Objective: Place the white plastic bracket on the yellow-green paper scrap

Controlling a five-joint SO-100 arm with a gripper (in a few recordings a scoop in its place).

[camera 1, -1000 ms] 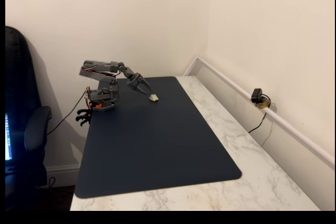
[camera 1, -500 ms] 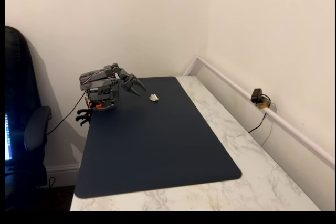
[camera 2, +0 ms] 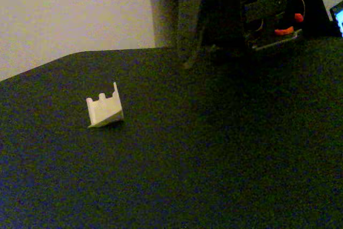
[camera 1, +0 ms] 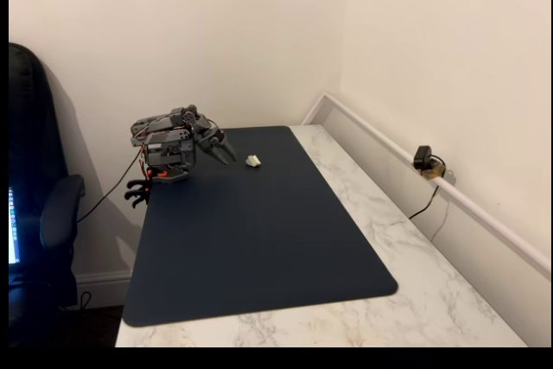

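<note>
The white plastic bracket (camera 1: 253,161) lies on the dark mat (camera 1: 259,239) near its back edge. Up close, the bracket (camera 2: 104,110) is a small notched wedge standing free. A thin strip at its lower left edge (camera 2: 94,126) looks like the yellow-green paper scrap, mostly hidden beneath it. My gripper (camera 1: 230,158) hangs a short way left of the bracket, folded back toward the arm's base and pointing down at the mat. Its fingers taper to a single tip (camera 2: 186,64) and look shut, with nothing held.
The arm's base (camera 1: 167,166) is clamped at the mat's back left corner. A marble tabletop (camera 1: 406,257) runs along the mat's right side and front. A wall rail holds a small camera (camera 1: 425,162). A dark chair (camera 1: 43,213) stands at the left.
The gripper drew back left from the bracket, spread its fingers while retreating, then folded down toward the base with the fingers together. The bracket stayed where it was.
</note>
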